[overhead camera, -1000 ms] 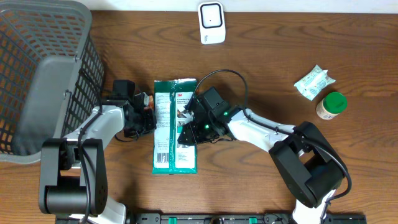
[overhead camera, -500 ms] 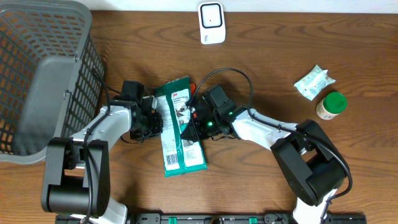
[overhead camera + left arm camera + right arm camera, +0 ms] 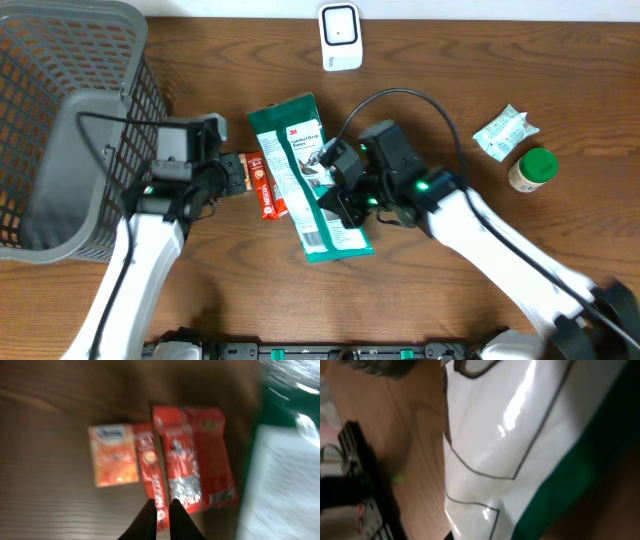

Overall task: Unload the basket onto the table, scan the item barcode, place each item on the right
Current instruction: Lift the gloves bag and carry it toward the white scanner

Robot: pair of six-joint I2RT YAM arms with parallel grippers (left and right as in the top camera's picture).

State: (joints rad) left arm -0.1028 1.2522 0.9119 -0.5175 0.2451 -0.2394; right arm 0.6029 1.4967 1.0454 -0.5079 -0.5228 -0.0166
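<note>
**Overhead.** Green-and-white pack [image 3: 305, 170] hung slantwise over the middle of the table [image 3: 450, 300]. Its top end pointed toward the white scanner [image 3: 340, 38] at the far edge, well apart from it. Printed face was up. Right gripper [image 3: 332, 188] sat on the pack's right side, about halfway down, jaws tight together and clamped on the pack there. The pack hung well clear of the wood. Left gripper [image 3: 240, 172] stood just left of the pack, tips beside the red packets [image 3: 270, 188] that showed past the pack's left edge. Grey mesh basket [image 3: 70, 120] filled the left end. At far right were a white-green sachet [image 3: 505, 132] and, just beside it, a bottle [image 3: 533, 168] with a green cap. Both were well apart from the pack.

**Left wrist.** Blurred. Fingers [image 3: 149, 521] nearly met, only a sliver between them, with nothing plainly in the pinch. They hung over the lower end of a thin red stick [image 3: 150, 475]. An orange packet [image 3: 114, 455] touched the stick on one side; the wider red packets lay on the other. The pack's green border and white label ran down the right edge.

**Right wrist.** The pack filled about half the view, very close: glossy white panel with dark outlines, green band at lower right. Bare wood showed at upper left. Its own fingers scarcely showed.
</note>
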